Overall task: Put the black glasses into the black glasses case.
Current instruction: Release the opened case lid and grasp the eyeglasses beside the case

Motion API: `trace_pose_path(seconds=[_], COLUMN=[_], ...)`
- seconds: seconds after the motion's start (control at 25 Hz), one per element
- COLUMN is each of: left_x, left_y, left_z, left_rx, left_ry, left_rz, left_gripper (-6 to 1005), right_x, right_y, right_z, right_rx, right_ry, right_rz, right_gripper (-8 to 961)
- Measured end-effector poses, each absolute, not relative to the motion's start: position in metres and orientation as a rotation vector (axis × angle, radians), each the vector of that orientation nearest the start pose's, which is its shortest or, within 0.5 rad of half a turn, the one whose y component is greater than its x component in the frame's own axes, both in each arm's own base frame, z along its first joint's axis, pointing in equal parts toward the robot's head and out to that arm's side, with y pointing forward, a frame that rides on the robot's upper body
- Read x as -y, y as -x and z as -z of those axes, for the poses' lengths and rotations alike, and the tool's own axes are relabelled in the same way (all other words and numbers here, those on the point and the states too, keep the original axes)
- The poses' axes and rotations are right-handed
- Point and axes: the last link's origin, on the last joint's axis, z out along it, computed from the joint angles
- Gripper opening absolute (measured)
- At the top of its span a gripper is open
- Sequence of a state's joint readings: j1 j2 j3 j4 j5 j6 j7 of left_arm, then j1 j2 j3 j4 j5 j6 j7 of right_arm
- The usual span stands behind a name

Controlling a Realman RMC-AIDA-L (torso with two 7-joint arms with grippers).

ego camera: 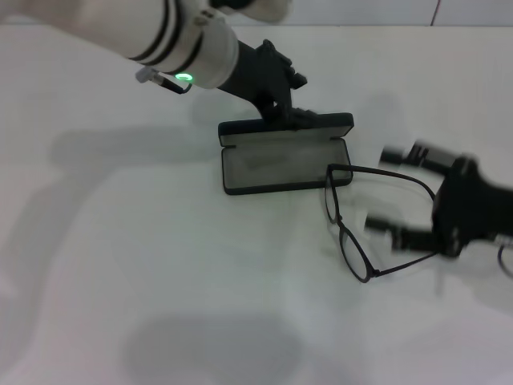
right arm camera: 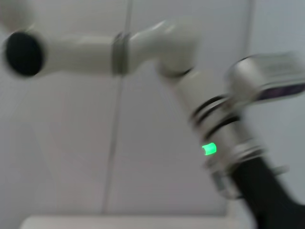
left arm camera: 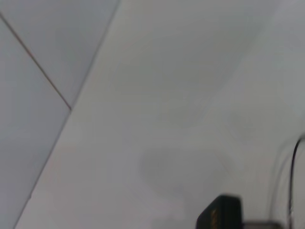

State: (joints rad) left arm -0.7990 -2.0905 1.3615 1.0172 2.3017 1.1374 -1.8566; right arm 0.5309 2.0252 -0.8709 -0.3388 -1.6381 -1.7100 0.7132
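Robot test bench or lab setup, not a home. A plain white table (ego camera: 160, 265) fills the head view with no household clutter on it; behind it stands a pale panelled wall (right arm camera: 71, 157) with thin straight seams, seen in the right wrist view. A white jointed robot arm (right arm camera: 143, 47) with a lit green indicator (right arm camera: 208, 149) reaches over the table, and the lighting is even, casting soft shadows.

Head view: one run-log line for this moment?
left gripper: at lid of open black glasses case | right gripper: by thin black wire-frame glasses, outside case
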Motion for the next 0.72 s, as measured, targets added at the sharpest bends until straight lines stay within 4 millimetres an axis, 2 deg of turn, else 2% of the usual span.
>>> trace_pose_path(seconds=[0.12, 0.24, 0.28, 0.32, 0.48, 0.6, 0.72], left_x=[-0.400, -0.385, -0.385, -0.377, -0.360, -0.344, -0.329], left_y=[0.128, 0.140, 0.140, 0.159, 0.199, 0.223, 0.243], left_z=[0.027, 0.012, 0.012, 0.005, 0.006, 0.009, 0.002], left_rx=[0.119, 0.260, 0.260, 0.410, 0.620, 0.689, 0.731], left_ry=[2.777, 2.705, 2.705, 2.625, 2.507, 2.437, 2.363], left_rz=[0.111, 0.469, 0.469, 0.661, 0.886, 1.041, 1.158], left_gripper=[534, 537, 537, 538, 542, 543, 544], right_x=[-0.310, -0.329, -0.337, -0.345, -0.370, -0.376, -0.379], right_y=[-0.236, -0.217, -0.208, -0.198, -0.156, -0.132, -0.113], right_z=[0.006, -0.008, -0.012, -0.014, -0.020, -0.022, -0.017], right_rx=[0.085, 0.186, 0.237, 0.284, 0.479, 0.623, 0.772], right_ry=[2.601, 2.668, 2.704, 2.761, 2.935, 3.015, 3.059], right_rz=[-1.079, -0.992, -0.930, -0.837, -0.424, -0.183, -0.001], right_gripper=[839, 839, 839, 840, 840, 836, 830])
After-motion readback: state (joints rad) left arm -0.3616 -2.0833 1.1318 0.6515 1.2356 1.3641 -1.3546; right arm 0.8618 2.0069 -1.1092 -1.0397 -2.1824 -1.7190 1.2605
